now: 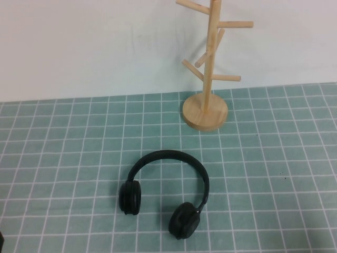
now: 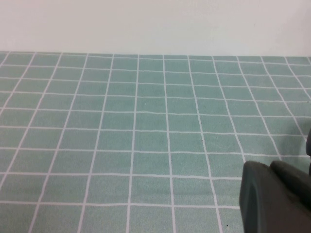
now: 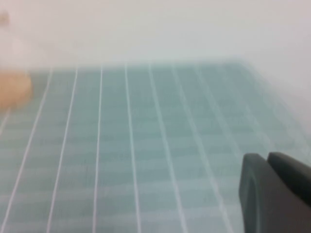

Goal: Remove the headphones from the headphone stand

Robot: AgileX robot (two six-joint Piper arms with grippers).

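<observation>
The black headphones point(image 1: 164, 193) lie flat on the green grid mat, headband arched toward the back and both ear cups toward the front. They are off the headphone stand point(image 1: 209, 68), a light wooden post with bare pegs on a round base behind them. In the left wrist view, my left gripper point(image 2: 268, 167) hovers over bare mat, its two fingers pressed together with nothing between them. My right gripper point(image 3: 266, 158) is likewise shut and empty above the mat, with a blurred piece of the stand's base point(image 3: 12, 87) at that view's edge. Neither arm reaches the headphones.
The green grid mat point(image 1: 63, 158) covers the table up to a white wall point(image 1: 95, 47) at the back. A dark sliver point(image 1: 1, 240) shows at the high view's front left corner.
</observation>
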